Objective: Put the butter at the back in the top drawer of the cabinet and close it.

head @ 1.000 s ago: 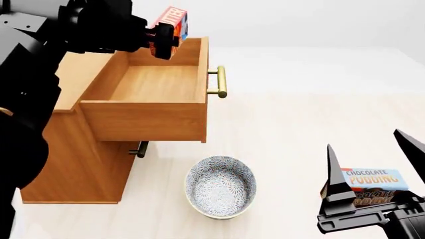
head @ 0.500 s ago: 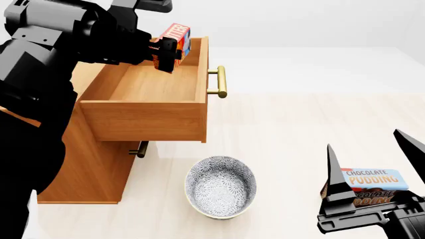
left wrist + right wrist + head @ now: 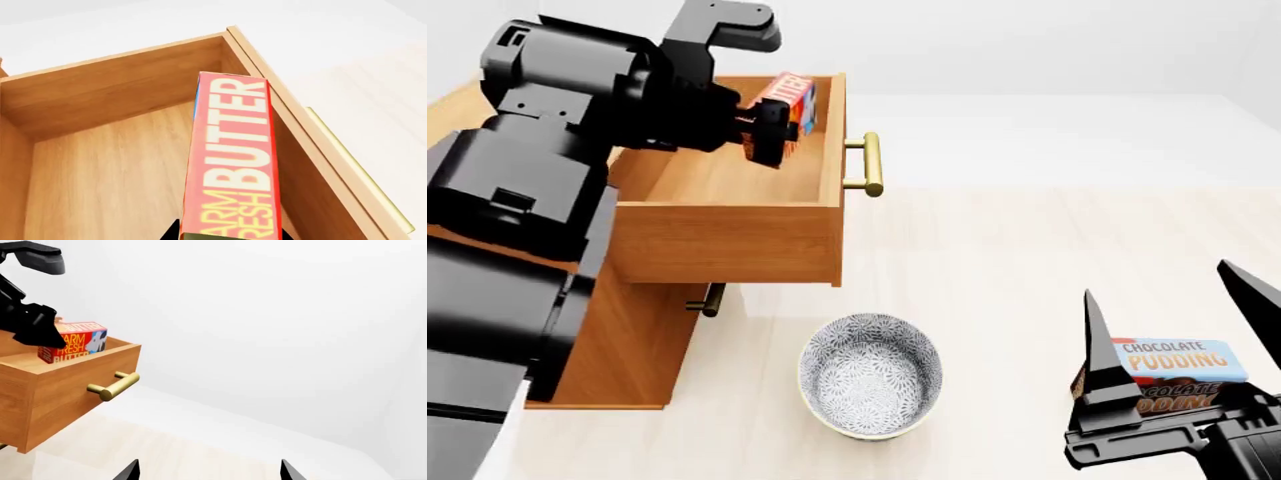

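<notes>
While the top drawer [image 3: 727, 215] of the cabinet [image 3: 627, 340] stands pulled fully out, the left gripper [image 3: 767, 128] holds the butter [image 3: 790, 100] clamped between its jaws, the box partly lowered inside the drawer's open cavity near the front panel, at about 11 o'clock in the head view. From the left wrist camera the butter [image 3: 233, 160] runs lengthwise over the bare wooden drawer floor [image 3: 107, 175], its red face with pale lettering turned up, close beside the inner face of the front panel. Seen from the right wrist camera, the box [image 3: 73, 342] rises partly above the drawer rim, just behind the brass bar handle [image 3: 113, 385]. At about 6 o'clock in the head view, a patterned bowl [image 3: 870, 375] sits on the pale floor in front of the cabinet, well apart from the drawer. At 4 o'clock, the right gripper [image 3: 1174, 340] hangs with its jaws spread wide and holding nothing, and the chocolate pudding box [image 3: 1174, 372] shows between its two dark fingers.
</notes>
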Robot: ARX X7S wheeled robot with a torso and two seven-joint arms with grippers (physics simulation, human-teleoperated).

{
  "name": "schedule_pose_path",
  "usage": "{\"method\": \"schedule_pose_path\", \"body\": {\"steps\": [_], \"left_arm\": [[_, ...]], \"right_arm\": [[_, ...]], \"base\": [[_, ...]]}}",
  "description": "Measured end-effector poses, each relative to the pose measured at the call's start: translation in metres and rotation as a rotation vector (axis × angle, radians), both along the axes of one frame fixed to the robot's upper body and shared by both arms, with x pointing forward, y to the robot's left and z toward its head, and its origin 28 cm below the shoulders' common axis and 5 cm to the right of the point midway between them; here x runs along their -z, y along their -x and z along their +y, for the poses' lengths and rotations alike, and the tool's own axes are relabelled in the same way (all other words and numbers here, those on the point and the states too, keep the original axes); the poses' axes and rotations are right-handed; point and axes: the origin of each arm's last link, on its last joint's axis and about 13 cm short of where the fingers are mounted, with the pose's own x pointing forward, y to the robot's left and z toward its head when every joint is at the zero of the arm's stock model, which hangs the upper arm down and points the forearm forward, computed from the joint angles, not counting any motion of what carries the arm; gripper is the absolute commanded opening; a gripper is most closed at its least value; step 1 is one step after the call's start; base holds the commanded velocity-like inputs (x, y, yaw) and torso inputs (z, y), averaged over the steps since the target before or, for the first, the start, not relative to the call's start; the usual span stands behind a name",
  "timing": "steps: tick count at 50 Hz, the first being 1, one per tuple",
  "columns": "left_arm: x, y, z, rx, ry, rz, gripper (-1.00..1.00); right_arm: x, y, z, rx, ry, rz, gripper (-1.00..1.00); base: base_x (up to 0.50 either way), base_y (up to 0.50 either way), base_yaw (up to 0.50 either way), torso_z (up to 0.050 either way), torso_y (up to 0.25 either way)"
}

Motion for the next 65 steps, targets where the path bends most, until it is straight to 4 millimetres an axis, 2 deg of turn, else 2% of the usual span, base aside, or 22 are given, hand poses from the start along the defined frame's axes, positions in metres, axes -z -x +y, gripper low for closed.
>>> {"method": "schedule_pose_path", "body": {"steps": [65], "left_arm": [[0.031,0.000,-0.002,-0.012,-0.007,0.101,-1.00]], "right_arm": [[0.002,0.001,0.000,0.015,-0.001,-0.003,1.00]], "base": [[0.00,0.00,0.00,0.000,0.001]]}}
